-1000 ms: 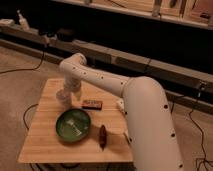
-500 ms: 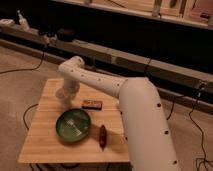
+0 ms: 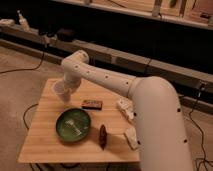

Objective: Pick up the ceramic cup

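My gripper (image 3: 64, 91) sits at the ceramic cup (image 3: 61, 90) over the bench (image 3: 45, 142) (far-left part, behind the green bowl (image 3: 74, 125)). Whether the cup is lifted I can't tell.

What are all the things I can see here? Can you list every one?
cup: 1, white, far left part of the table, at the arm's end
bowl: 1, green, near left part of the table, something pale inside
flat box: 1, brown, middle of the table, beyond the bowl
dark thing: 1, reddish brown, right of the bowl near the front edge
pale things: 2, whitish, right side of the table by the arm
table: 1, light wood, centre of the floor
cables: several, black, on the floor
arm: 1, white, reaching from the right across the table
claw: 1, at the cup, mostly hidden
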Motion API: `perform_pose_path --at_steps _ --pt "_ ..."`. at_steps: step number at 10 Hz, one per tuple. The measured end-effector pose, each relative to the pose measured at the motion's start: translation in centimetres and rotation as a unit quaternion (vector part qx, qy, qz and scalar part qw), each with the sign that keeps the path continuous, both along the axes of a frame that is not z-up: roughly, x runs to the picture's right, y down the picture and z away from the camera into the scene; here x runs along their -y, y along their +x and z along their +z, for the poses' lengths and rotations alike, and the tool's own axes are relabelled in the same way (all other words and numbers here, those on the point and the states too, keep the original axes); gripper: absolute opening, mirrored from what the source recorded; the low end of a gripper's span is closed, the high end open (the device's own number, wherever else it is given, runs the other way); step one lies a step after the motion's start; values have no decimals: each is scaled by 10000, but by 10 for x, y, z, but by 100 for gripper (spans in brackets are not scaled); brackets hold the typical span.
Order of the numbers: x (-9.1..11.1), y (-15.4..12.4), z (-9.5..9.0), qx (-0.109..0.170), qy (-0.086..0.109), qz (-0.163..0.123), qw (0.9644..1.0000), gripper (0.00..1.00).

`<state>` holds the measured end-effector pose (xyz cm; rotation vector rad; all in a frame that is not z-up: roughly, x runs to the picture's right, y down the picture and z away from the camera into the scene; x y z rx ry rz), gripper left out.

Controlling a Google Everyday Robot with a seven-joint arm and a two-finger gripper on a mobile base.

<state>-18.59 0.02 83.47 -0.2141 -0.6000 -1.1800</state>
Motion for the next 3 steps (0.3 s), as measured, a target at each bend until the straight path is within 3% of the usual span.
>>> perform_pose_path --at_steps 2,3 --pt "15 25 -26 -39 150 36 9999 13" --pt "20 36 -38 -142 103 120 9998 13"
